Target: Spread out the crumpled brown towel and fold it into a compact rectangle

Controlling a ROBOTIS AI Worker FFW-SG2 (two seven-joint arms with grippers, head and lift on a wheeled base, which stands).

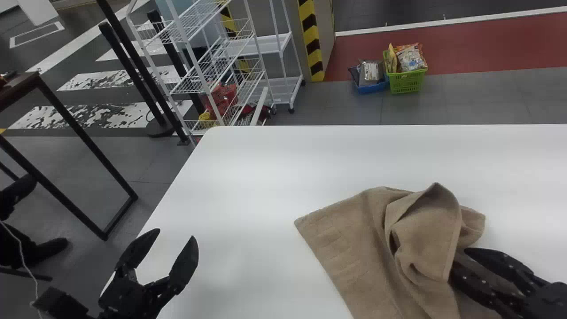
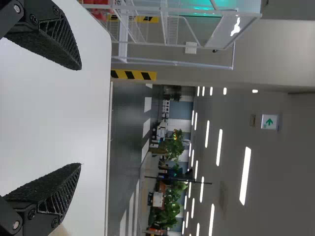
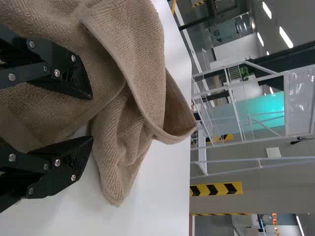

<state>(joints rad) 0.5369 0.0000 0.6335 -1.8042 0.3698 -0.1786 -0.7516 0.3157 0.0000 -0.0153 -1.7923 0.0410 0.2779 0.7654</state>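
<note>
Right tool (image 1: 459, 259) slants in low at the brown towel (image 1: 354, 252), fingers parted.

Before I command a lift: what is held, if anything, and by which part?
Nothing is held. The right end effector is open at the brown towel, not pinching it; the left end effector is open and empty.

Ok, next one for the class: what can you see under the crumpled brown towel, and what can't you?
The brown towel lies on the white table, so the tabletop is beneath it. Its cloth covers that patch, so whether anything else is underneath cannot be seen.
</note>
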